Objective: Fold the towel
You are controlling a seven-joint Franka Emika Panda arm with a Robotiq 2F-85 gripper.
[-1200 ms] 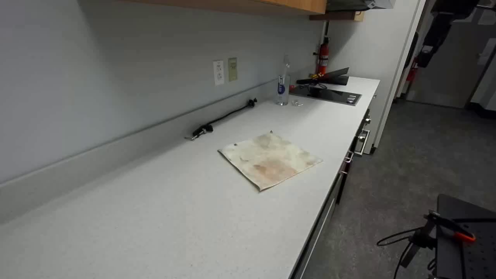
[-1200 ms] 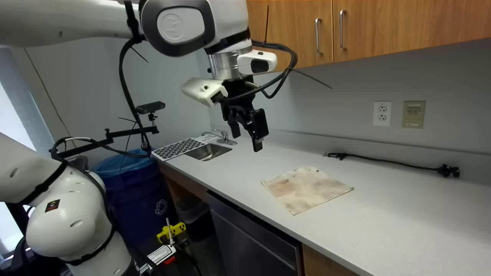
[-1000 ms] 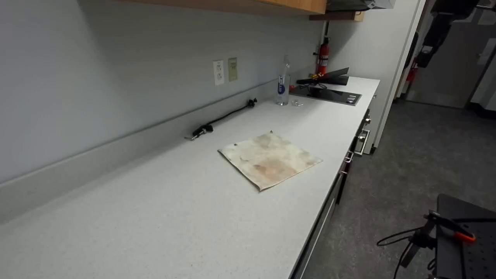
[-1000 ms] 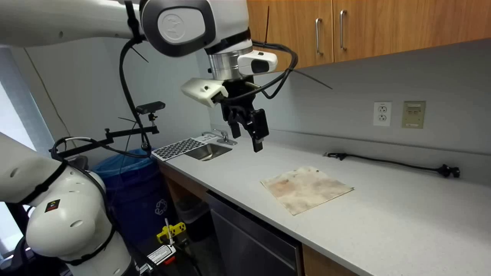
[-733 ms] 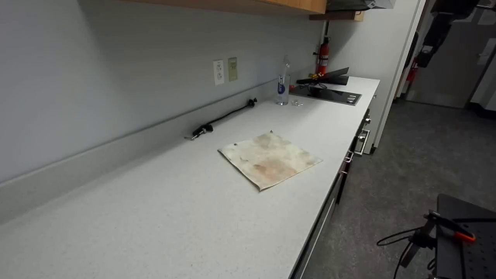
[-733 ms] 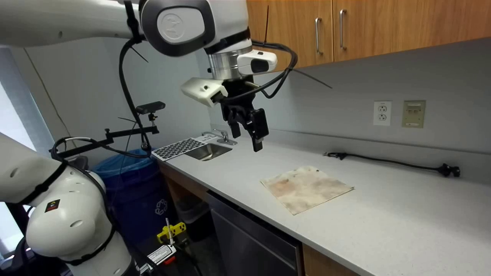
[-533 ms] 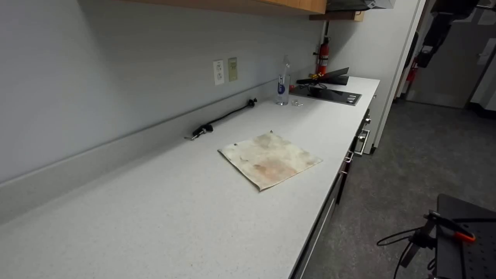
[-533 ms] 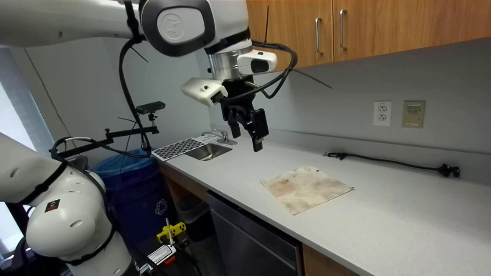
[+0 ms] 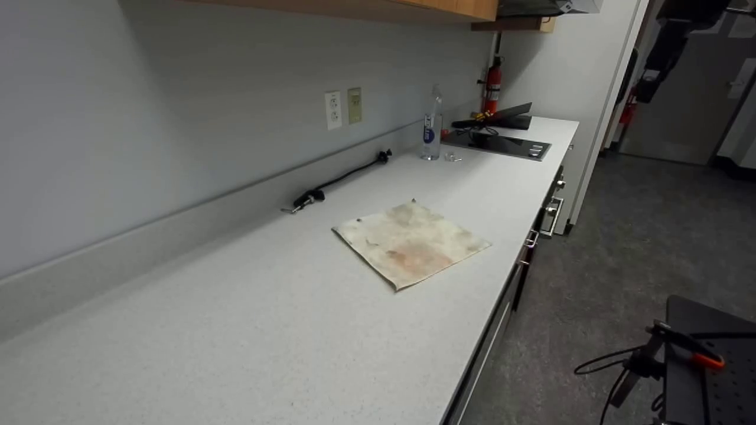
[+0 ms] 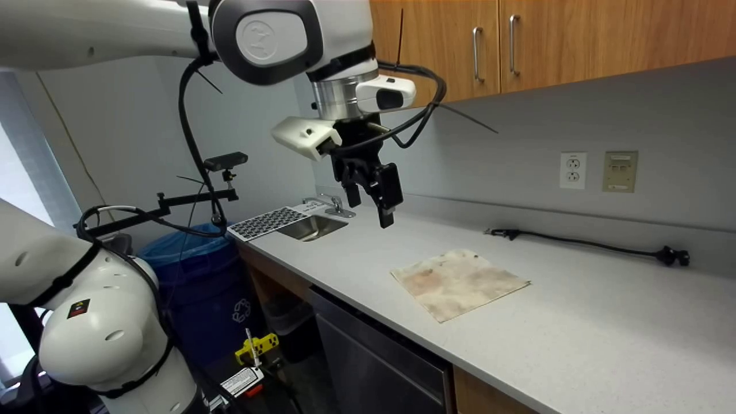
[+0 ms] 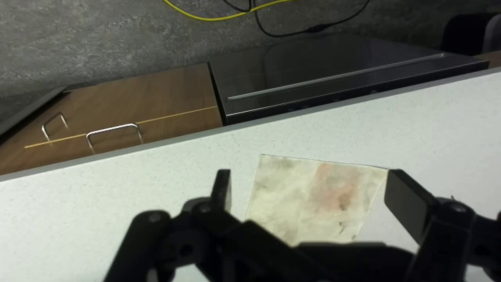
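Observation:
The towel is a cream cloth with brown and pinkish stains. It lies flat, roughly square, on the white counter in both exterior views (image 9: 413,242) (image 10: 460,284). Its edge looks layered at one corner. My gripper (image 10: 369,210) hangs above the counter, apart from the towel and to its upper left in that exterior view. In the wrist view the gripper (image 11: 308,176) has its fingers wide apart with nothing between them. The towel (image 11: 305,196) shows below and beyond the fingers there; its lower part is hidden by the gripper body.
A black cable-like arm (image 10: 592,241) lies along the wall. A sink (image 10: 313,227) with a faucet is at the counter's far end. A clear bottle (image 9: 432,139) and a cooktop (image 9: 502,145) stand farther along. Wooden cabinets (image 10: 552,40) hang above. The counter's front edge runs near the towel.

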